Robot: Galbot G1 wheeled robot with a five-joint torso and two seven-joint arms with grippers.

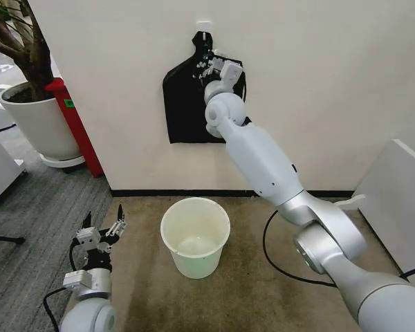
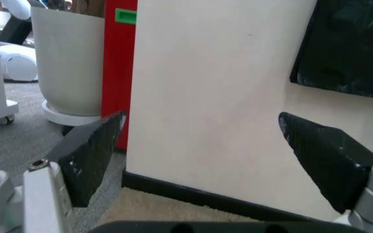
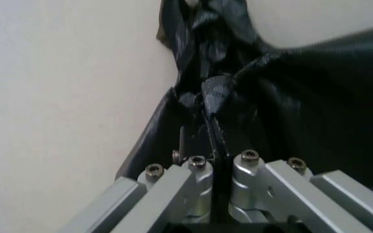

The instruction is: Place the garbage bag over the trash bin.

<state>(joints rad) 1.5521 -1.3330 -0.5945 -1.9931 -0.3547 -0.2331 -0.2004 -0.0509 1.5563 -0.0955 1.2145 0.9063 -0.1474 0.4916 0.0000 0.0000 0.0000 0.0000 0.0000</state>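
A flat black bundle [image 1: 183, 104] with a knotted neck hangs from a hook on the white wall. My right gripper [image 1: 209, 63] is raised to that neck. In the right wrist view the right gripper [image 3: 212, 138] is shut on a thin, crinkled fold of the garbage bag [image 3: 215, 92], which lies against the bundle. The trash bin [image 1: 194, 264], a small white round bucket, stands open on the carpet below. My left gripper [image 1: 104, 213] hovers low, left of the bin, open with nothing between its fingers; the left wrist view shows the left gripper [image 2: 201, 119] facing the wall and the bundle's [image 2: 348, 48] lower corner.
A large white plant pot [image 1: 38, 128] and a red stand [image 1: 76, 124] sit at the wall's left end. A white cabinet [image 1: 394, 187] stands at the right. A black cable [image 1: 270, 252] loops on the carpet right of the bin.
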